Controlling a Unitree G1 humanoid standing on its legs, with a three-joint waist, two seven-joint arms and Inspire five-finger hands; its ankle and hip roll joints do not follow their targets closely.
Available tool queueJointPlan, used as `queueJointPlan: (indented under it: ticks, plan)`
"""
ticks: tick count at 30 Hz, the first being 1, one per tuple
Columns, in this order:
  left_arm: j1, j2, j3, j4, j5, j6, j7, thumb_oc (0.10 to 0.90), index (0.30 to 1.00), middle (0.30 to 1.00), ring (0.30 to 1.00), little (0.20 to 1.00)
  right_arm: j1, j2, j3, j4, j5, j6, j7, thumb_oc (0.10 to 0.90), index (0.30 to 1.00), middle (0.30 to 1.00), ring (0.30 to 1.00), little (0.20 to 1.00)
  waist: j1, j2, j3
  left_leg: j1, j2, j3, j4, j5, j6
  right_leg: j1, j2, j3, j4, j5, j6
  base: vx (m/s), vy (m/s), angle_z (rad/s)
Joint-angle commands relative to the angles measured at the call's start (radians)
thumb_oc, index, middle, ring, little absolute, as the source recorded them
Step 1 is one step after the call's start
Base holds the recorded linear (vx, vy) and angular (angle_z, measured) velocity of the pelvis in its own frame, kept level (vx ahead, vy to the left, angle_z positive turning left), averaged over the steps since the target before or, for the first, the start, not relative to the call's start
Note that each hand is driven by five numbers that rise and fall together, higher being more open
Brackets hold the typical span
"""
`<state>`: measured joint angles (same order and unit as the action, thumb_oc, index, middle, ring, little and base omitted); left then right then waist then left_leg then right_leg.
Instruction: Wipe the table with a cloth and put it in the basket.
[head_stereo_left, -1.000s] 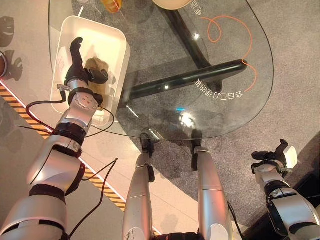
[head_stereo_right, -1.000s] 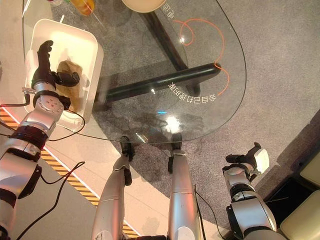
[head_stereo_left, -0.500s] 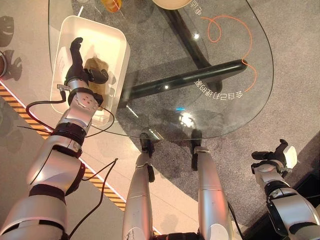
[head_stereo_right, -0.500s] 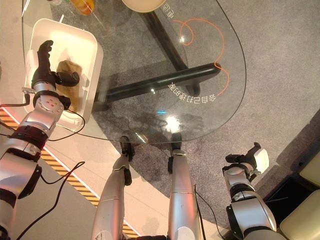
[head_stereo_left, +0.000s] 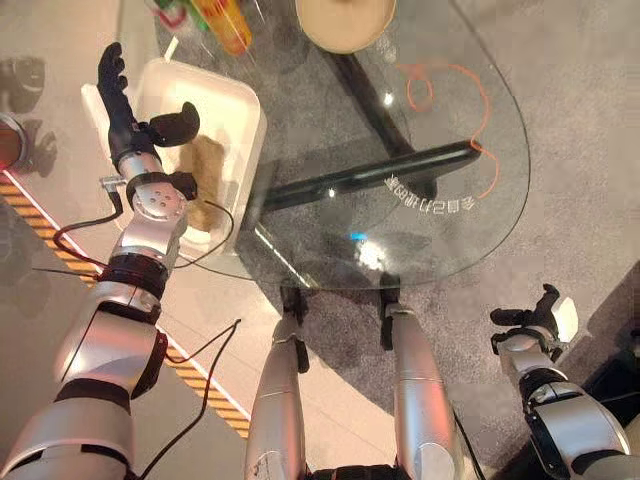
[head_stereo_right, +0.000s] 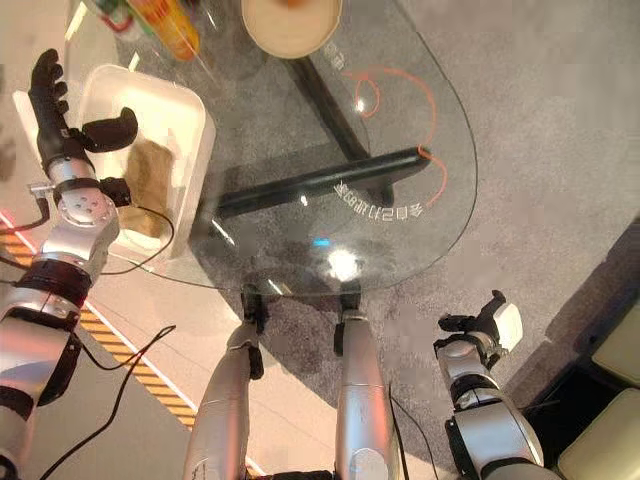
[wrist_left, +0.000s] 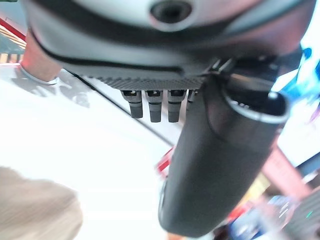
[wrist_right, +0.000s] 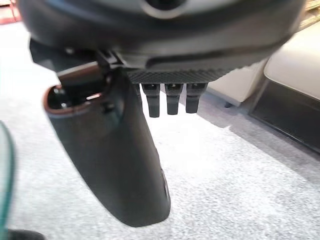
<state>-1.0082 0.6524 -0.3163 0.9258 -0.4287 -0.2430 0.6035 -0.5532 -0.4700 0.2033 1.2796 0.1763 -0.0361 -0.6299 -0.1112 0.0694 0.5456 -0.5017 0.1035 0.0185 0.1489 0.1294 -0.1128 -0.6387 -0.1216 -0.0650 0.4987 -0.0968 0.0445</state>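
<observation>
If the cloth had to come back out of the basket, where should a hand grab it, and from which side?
Probably from above, pinching the middle of the brown cloth. It lies crumpled and low on the floor of the white basket, whose walls block any sideways approach. The left hand, open and empty, hovers at the basket's outer rim, so it seems better placed than the right hand, low beside the glass table.

A round clear glass bench (head_stereo_right: 400, 200) on a dark crossed base stands over grey carpet. At its left edge sits a white rectangular plastic basket (head_stereo_right: 190, 135), and a crumpled tan cloth (head_stereo_right: 148, 172) lies inside it. The left robot hand (head_stereo_right: 62, 125) is raised over the basket's outer rim, fingers straight, thumb spread, holding nothing. A round beige bowl (head_stereo_right: 290, 22) and an orange bottle (head_stereo_right: 170, 25) stand at the far edge. The right robot hand (head_stereo_right: 482, 325) hangs low beside the bench, relaxed and empty.
</observation>
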Motion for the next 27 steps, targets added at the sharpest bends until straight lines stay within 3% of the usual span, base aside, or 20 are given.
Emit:
queueJointPlan:
  ticks: [1,6,11,17,22,27]
  plan:
    - [-0.056,0.157,0.091,-0.033,-0.032,-0.105,0.045,0.800,0.900,0.900,0.900,0.900,0.084,-0.042,-0.026,0.014,-0.025,-0.011,-0.016,0.800,0.900,0.900,0.900,0.900,0.022,-0.021,-0.026,0.094,-0.095,0.024,0.010,-0.092,0.065,0.136,0.087,0.040,-0.219,0.096,0.013,0.03,-0.055,0.03]
    - [0.046,0.170,0.143,-0.067,-0.079,-0.098,-0.023,0.800,0.900,0.900,0.900,0.900,0.145,-0.056,-0.060,0.024,-0.036,-0.002,0.050,0.800,0.900,0.900,0.900,0.900,0.037,-0.010,-0.100,0.195,-0.091,0.029,-0.082,-0.071,0.053,0.244,0.065,0.026,-0.304,0.109,0.019,0.05,-0.034,0.00]
    - [0.239,0.150,0.240,-0.101,-0.129,-0.121,-0.110,0.800,0.900,0.900,0.900,0.900,0.253,-0.036,-0.094,0.053,-0.017,0.025,0.216,0.800,0.900,0.900,0.900,0.900,0.064,-0.012,-0.193,0.304,-0.090,0.007,-0.157,-0.065,0.045,0.384,0.047,0.006,-0.395,0.115,0.023,0.05,-0.063,0.11]
    - [0.542,0.013,0.376,-0.089,-0.148,-0.096,-0.253,0.800,0.900,0.900,0.900,0.900,0.376,0.012,-0.118,0.093,-0.109,0.055,0.322,0.800,0.900,0.900,0.900,0.900,0.097,-0.021,-0.300,0.427,-0.091,-0.015,-0.223,-0.068,0.044,0.541,0.033,-0.021,-0.495,0.130,0.037,0.11,-0.005,0.22]
    - [0.717,-0.105,0.393,-0.002,-0.084,-0.091,-0.322,0.800,0.900,0.900,0.900,0.900,0.441,0.045,-0.123,0.104,-0.190,0.066,0.357,0.800,0.900,0.900,0.900,0.900,0.117,-0.032,-0.369,0.474,-0.087,-0.016,-0.236,-0.078,0.046,0.613,0.026,-0.043,-0.543,0.141,0.048,0.08,0.039,0.11]
    - [0.812,-0.175,0.383,0.172,0.013,-0.024,-0.420,0.800,0.900,0.900,0.900,0.900,0.468,0.066,-0.124,0.127,-0.207,0.089,0.407,0.800,0.900,0.900,0.900,0.900,0.131,-0.042,-0.426,0.524,-0.078,-0.001,-0.236,-0.102,0.048,0.674,0.017,-0.054,-0.577,0.142,0.053,0.09,0.044,-0.01]
